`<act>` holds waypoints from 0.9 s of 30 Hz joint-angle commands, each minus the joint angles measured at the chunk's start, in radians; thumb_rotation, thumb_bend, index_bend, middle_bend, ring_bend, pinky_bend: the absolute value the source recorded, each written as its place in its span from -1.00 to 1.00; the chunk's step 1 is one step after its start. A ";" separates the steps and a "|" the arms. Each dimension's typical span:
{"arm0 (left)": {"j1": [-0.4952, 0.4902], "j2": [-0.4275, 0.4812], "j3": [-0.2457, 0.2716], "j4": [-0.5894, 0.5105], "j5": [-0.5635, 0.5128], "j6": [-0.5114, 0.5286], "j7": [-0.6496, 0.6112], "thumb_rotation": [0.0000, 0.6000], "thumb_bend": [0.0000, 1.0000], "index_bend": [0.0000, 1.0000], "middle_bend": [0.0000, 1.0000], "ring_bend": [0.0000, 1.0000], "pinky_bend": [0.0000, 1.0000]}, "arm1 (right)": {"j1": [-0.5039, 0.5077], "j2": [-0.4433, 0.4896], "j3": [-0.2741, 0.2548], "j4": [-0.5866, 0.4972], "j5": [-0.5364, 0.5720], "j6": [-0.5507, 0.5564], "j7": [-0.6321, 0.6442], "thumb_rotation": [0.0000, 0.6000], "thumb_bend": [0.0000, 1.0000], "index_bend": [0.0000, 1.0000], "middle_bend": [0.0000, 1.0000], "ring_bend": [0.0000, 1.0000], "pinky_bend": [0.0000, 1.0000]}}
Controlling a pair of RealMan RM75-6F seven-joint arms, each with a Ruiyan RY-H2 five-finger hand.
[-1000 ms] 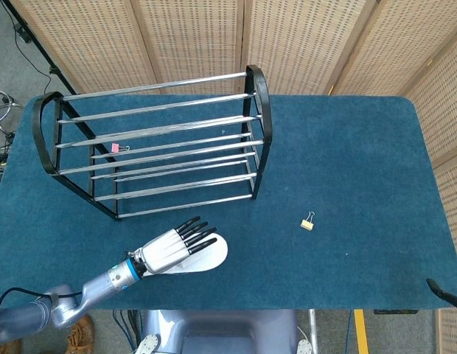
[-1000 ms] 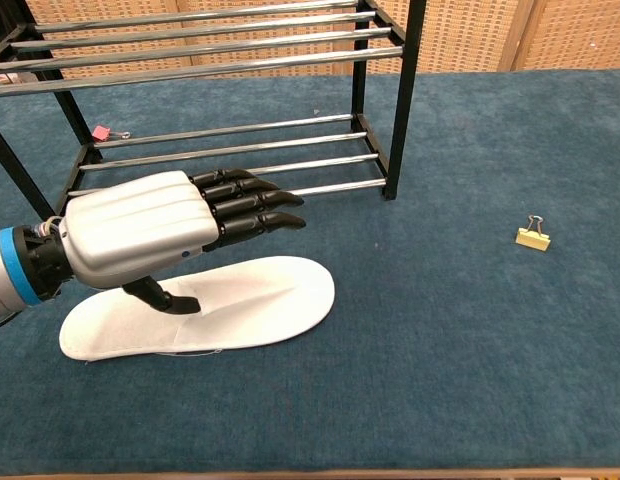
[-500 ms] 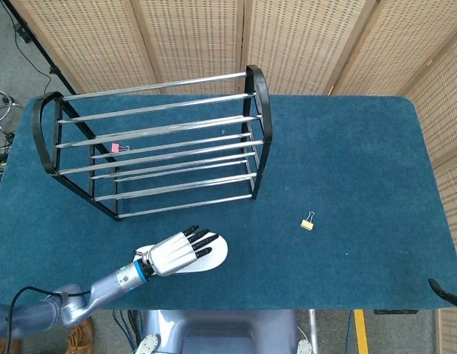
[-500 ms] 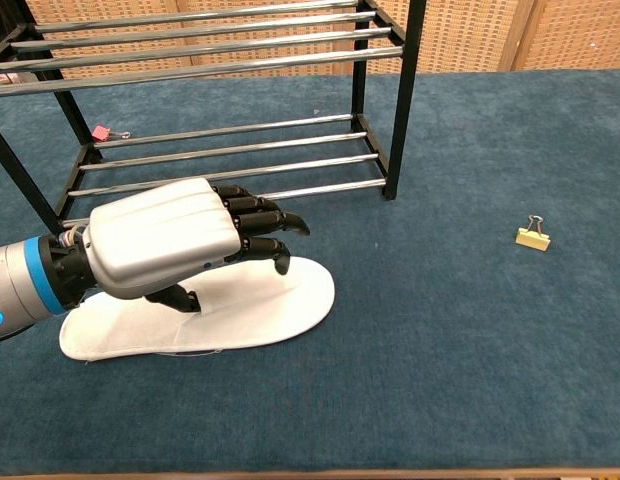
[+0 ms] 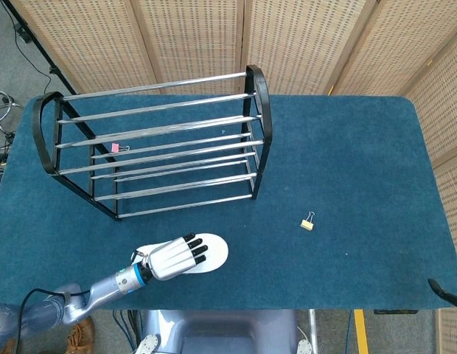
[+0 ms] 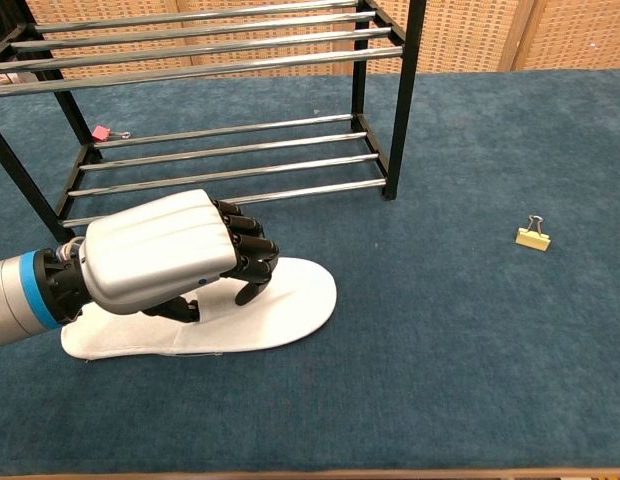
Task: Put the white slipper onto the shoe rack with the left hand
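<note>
Left robot hand (image 6: 165,255): fingers curled down onto the white slipper (image 6: 290,305); firm hold not confirmed.
Slipper location: flat on the worktop (image 6: 470,340), in front of the shoe rack (image 5: 151,144).
Risk: thin sole slips out on lifting; toe catches a rack bar.
Right robot hand: partly visible at the right edge.

white slipper (image 6: 290,310), blue table (image 6: 470,340), black rack (image 5: 151,147)
</note>
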 commanded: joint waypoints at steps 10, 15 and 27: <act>0.002 -0.002 -0.021 -0.002 -0.035 0.053 -0.014 1.00 -0.01 0.60 0.17 -0.01 0.12 | 0.000 0.001 -0.002 0.000 0.000 -0.003 0.003 1.00 -1.00 -1.00 -1.00 -1.00 -1.00; 0.000 0.025 -0.053 -0.058 -0.073 0.042 0.036 1.00 -0.01 0.64 0.21 0.02 0.15 | 0.001 0.000 -0.002 0.000 0.001 -0.005 0.000 1.00 -1.00 -1.00 -1.00 -1.00 -1.00; -0.015 0.129 -0.124 -0.233 -0.173 -0.056 0.192 1.00 -0.03 0.65 0.22 0.03 0.15 | 0.002 0.001 -0.002 -0.001 0.003 -0.007 0.001 1.00 -1.00 -1.00 -1.00 -1.00 -1.00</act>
